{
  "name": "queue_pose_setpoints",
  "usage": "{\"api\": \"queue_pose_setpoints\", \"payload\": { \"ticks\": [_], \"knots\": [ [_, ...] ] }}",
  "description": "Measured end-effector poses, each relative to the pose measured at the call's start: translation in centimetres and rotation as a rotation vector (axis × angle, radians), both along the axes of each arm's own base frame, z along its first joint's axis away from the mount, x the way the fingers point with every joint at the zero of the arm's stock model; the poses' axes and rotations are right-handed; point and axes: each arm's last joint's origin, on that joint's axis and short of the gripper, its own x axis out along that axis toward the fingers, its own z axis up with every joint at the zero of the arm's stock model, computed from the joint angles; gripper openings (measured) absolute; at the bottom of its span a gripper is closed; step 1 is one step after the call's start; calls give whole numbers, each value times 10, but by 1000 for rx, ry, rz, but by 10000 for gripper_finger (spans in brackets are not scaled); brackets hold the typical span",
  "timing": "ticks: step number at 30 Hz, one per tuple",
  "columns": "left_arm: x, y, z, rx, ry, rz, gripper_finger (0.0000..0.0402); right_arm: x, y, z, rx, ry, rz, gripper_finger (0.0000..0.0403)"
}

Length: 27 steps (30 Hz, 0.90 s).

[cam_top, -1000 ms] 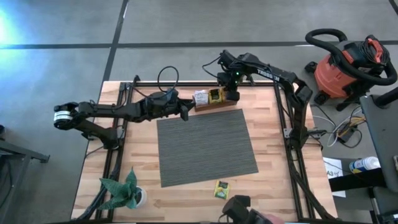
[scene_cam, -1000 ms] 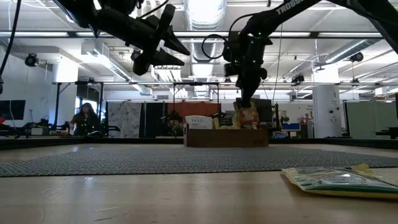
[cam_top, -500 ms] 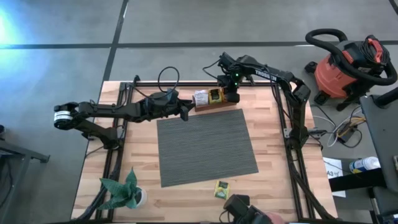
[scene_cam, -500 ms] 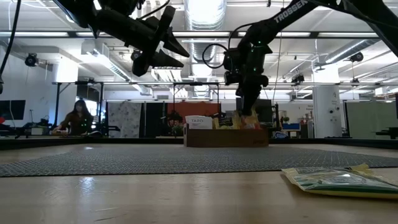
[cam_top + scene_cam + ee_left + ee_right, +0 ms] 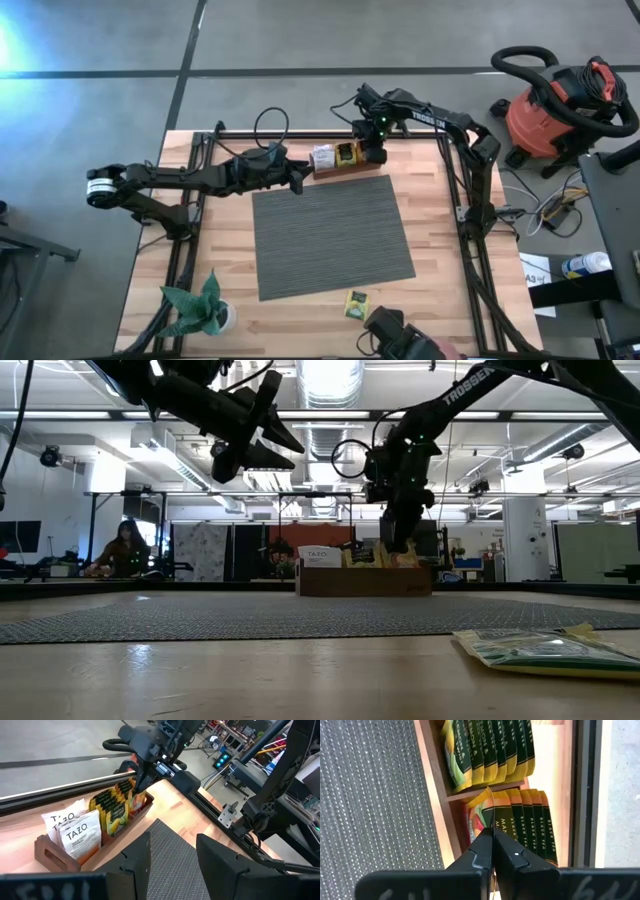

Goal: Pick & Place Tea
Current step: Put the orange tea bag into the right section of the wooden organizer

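Two arms: both work at the far edge of the pale wooden table (image 5: 440,240), near twelve o'clock of the grey ribbed mat (image 5: 333,235).
Right gripper (image 5: 493,836): lowered into the brown wooden tray (image 5: 57,856); its dark fingers (image 5: 510,851) are pressed together on the top edge of one orange-red tea packet (image 5: 481,815), the front one of its row.
Left gripper (image 5: 172,852): hovering at about ten o'clock of the mat, just beside the tray — jaws part open, nothing between them.
Tea in tray: the white, yellow-green and orange-red flat packets (image 5: 112,810) stand upright in rows, packed close, at twelve o'clock of the mat.
Stray packet: one green-and-yellow packet (image 5: 356,304) lies flat on the bare wood at six o'clock, just off the mat's near edge.
Step in hand: by my reading, lowering the pinched packet into its row.
How to do it well: lower straight down along the packet's own plane, slowly, so the neighbours are not crumpled; keep the pinch firm on the thin edge until the packet is seated, then let go and clear the tray wall before swinging toward the mat.
Risk: a thin foil edge may slip — or a second packet may be pushed down with it.
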Motion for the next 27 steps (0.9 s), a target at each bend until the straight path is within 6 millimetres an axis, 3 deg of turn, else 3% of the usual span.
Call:
{"api": "queue_pose_setpoints", "payload": {
  "ticks": [8,20,27],
  "knots": [
    [0,0,0,0,0,0,151,-3,2,-15,30,1,2,8],
    [0,0,0,-1,0,1,151,-2,-1,-15,-43,31,-23,9],
    [0,0,0,-2,3,1,151,-2,-1,-15,-38,39,-69,45]
  ]
}}
